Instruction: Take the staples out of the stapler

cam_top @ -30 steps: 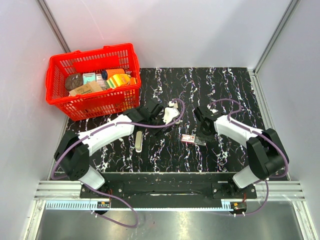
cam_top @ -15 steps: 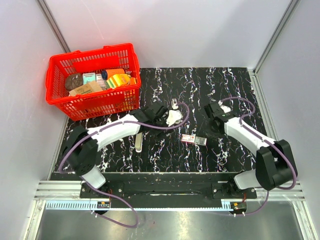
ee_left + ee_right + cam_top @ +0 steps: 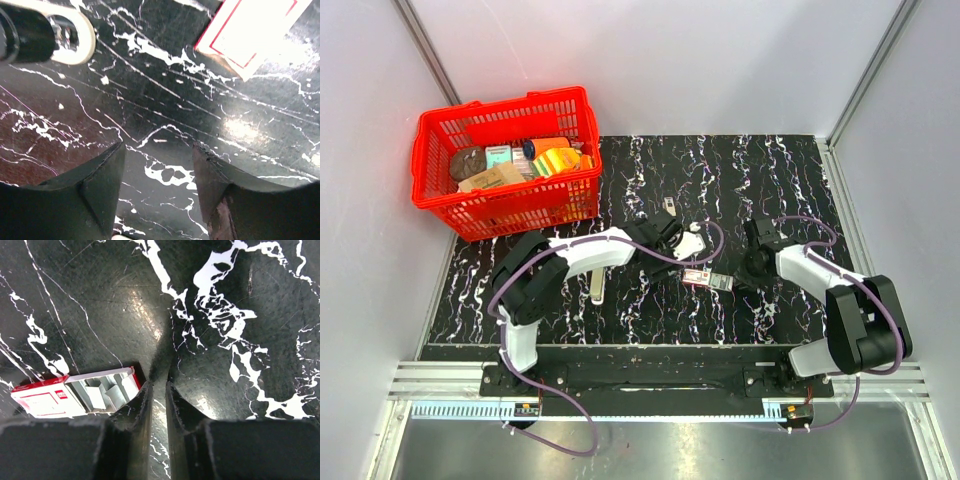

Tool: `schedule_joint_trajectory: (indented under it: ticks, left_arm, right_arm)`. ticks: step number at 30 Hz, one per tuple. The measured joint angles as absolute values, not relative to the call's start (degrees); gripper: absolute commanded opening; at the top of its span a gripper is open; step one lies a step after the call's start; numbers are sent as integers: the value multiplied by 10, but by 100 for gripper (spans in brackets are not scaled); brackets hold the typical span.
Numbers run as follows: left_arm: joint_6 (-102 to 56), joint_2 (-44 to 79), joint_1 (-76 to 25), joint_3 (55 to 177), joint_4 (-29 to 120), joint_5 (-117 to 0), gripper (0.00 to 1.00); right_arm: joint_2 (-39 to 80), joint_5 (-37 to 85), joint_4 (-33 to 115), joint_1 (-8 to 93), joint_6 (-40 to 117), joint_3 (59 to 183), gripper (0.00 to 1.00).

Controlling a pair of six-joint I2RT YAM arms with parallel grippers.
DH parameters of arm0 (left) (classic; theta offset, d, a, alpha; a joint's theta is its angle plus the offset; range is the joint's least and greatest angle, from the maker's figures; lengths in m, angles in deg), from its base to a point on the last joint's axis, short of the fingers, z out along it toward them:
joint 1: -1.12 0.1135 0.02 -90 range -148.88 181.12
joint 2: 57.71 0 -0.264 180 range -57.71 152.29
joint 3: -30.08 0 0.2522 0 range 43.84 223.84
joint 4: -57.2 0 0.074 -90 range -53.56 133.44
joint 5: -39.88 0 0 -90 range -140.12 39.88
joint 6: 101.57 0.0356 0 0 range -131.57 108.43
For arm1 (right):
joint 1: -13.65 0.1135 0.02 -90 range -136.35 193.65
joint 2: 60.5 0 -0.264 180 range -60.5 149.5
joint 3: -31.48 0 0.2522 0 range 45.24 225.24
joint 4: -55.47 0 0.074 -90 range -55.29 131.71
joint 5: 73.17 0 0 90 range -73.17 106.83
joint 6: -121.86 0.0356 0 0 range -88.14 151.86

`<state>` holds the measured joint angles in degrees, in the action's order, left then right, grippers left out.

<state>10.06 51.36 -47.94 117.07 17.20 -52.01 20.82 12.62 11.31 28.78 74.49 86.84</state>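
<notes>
The stapler (image 3: 597, 284), a small cream bar, lies on the black marbled table just below my left forearm, with neither gripper touching it. My left gripper (image 3: 692, 252) has reached right past it and hovers above the table just short of the red-and-white box (image 3: 705, 278). Its jaws are open over bare table in the left wrist view (image 3: 159, 150), where the box (image 3: 250, 30) shows at the top right. My right gripper (image 3: 738, 282) stands at the box's right end. Its jaws (image 3: 159, 385) are shut to a thin slit, holding nothing. The box (image 3: 75, 392) lies open beside them with staple strips inside.
A red basket (image 3: 520, 205) full of packages stands at the back left. A small pale and dark piece (image 3: 668, 208) lies behind my left gripper. White walls close in the table on the left, back and right.
My left arm has stretched to the right, towards the box, and its jaws have narrowed. My right gripper drew back from the box, then came down at its right end. The stapler has not moved.
</notes>
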Motion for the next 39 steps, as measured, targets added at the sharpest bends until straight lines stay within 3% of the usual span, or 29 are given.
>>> schedule_joint_trajectory:
  ticks: [39]
  left_arm:
    - [111, 570, -509, 1226, 204, -511, 57]
  right_arm:
    - [238, 225, 204, 279, 752, 855, 18]
